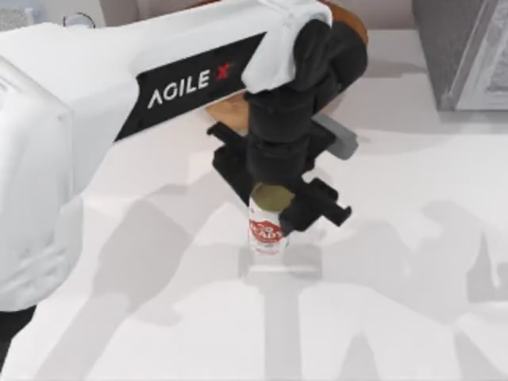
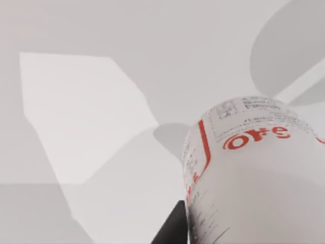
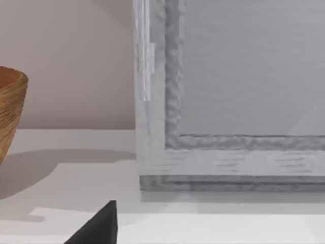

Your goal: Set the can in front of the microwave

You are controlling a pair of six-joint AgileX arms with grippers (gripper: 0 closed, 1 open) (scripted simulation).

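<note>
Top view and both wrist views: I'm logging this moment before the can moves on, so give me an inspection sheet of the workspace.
Surface: white table, crossed by arm shadows.
Job's things: can upright near the table's middle; microwave at the far right corner, apart from it.
Clutter: brown basket at the far edge, left of the microwave.
Grippers: left gripper shut on the can from above; right gripper facing the microwave.
Cables: nothing seen.
Surroundings: plain pale wall behind.
</note>
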